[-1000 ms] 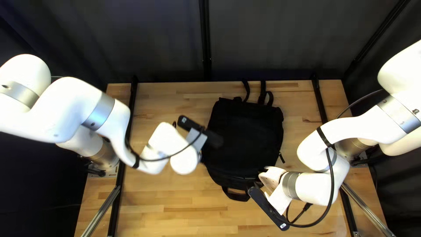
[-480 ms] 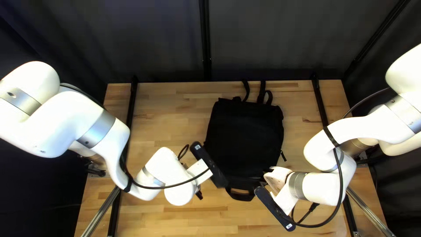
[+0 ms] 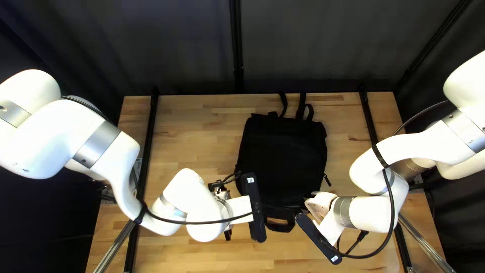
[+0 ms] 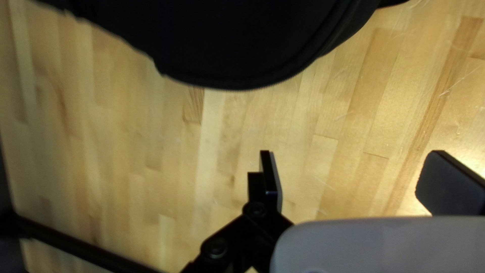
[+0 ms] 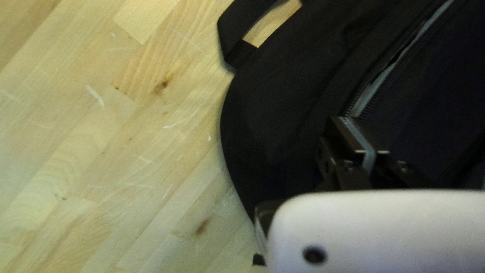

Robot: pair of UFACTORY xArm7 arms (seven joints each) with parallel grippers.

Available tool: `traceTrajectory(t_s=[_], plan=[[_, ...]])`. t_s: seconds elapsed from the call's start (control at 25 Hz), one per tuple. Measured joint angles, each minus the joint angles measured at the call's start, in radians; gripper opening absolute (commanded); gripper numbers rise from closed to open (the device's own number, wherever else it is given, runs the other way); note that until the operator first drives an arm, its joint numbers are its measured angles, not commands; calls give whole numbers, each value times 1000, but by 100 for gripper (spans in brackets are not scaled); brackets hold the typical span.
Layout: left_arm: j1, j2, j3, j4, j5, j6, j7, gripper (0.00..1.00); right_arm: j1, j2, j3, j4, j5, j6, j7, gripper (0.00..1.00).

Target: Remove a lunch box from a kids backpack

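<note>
The backpack point(image 3: 283, 156) lies on the table point(image 3: 192, 253), my left gripper point(image 3: 221, 192) spread wide beside it. The right wrist view alone shows the zipper point(image 5: 384, 76) clearly, with my right gripper point(image 3: 305, 206) drawn narrow there (whether pinching anything, I can't tell).

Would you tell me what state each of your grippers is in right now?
Left gripper: open, holding nothing.
Right gripper: closed on a thin grey strip at the backpack's zipper.
</note>
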Motion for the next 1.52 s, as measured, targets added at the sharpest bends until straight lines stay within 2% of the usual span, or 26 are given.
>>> traceTrajectory(t_s=[0.36,0.56,0.88,0.92,0.96,1.0,1.04,1.08,1.12,1.16,1.48,1.52], plan=[[1,-79,-5,-143,211,-156,-52,100,-6,1,-3,-10,-26,-18,16,0],[27,-29,19,-133,316,-242,-47,100,-5,-5,0,-17,-38,-23,26,0],[62,10,53,-131,414,-343,-38,100,-6,-8,2,-24,-64,-33,47,0],[64,13,55,-133,417,-348,-39,100,-6,-10,3,-26,-66,-35,48,15],[65,14,56,-133,414,-350,-40,100,-6,-11,3,-27,-68,-36,49,41],[66,15,57,-132,404,-347,-38,100,-6,-11,3,-28,-71,-39,49,77],[66,18,57,-126,384,-337,-33,100,-6,-10,3,-27,-73,-40,47,66],[66,22,56,-115,358,-321,-26,100,-6,-9,4,-26,-75,-41,46,61],[65,25,56,-105,335,-307,-20,100,-6,-6,4,-25,-79,-42,44,8],[65,29,55,-98,318,-295,-15,100,-6,-4,4,-25,-83,-45,44,0],[64,32,54,-92,305,-286,-11,100,-7,-20,4,-50,-94,-58,63,0],[64,32,54,-92,305,-286,-11,100,-7,-18,5,-49,-96,-58,67,90]])
